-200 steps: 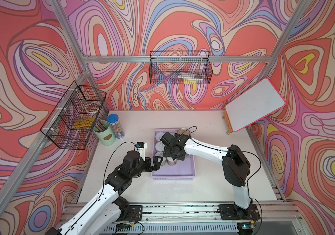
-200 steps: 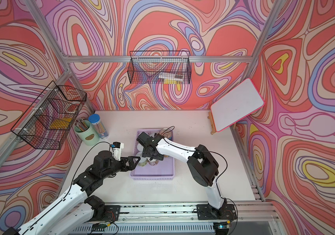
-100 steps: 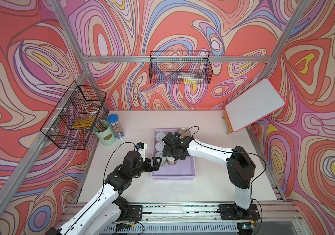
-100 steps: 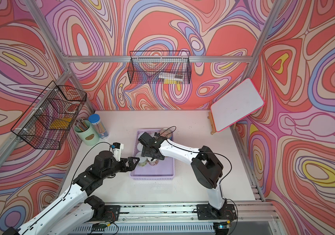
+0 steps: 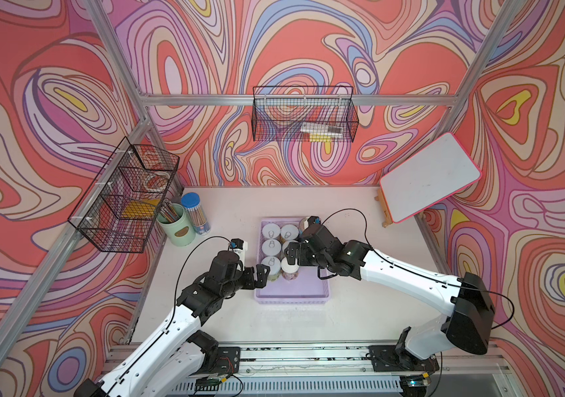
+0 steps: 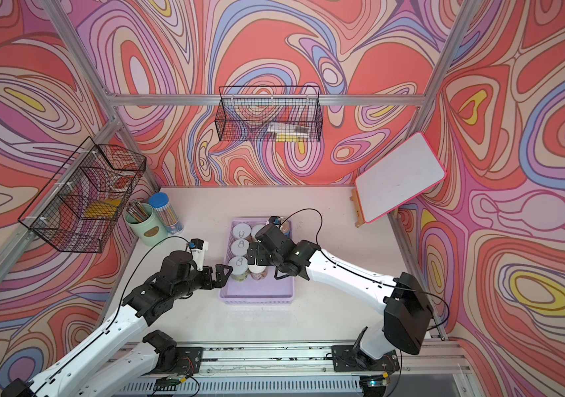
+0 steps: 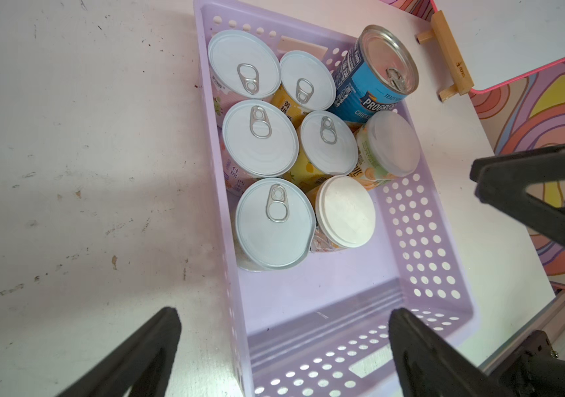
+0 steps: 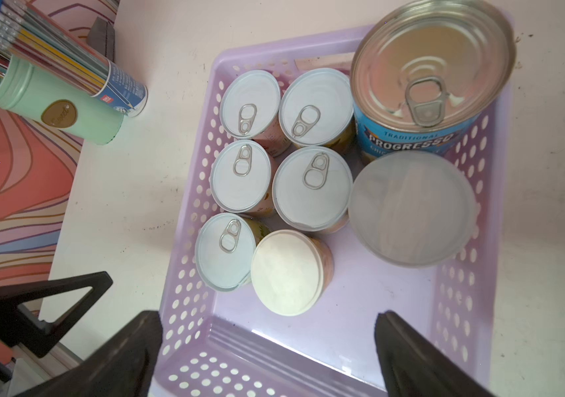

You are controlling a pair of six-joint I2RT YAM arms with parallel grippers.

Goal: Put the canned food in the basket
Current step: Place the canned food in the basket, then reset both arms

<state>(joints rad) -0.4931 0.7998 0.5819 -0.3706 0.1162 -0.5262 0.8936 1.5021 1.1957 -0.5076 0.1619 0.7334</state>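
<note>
Inside the shallow lavender perforated plastic basket [image 7: 425, 240] stand seven small pale-lidded tins [image 7: 260, 137] and one taller blue-labelled can [image 7: 370, 89]; no can is seen on the white worktop [image 5: 233, 206], so the task seems finished; both arms' jaws are open, empty

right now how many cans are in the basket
8, all in the lavender perforated plastic basket: three pale pull-tab tins along its left wall; two more and a cream-lidded tin down the middle; a tall blue-labelled can far right, a clear-lidded tin nearer. None seem hidden.
</note>
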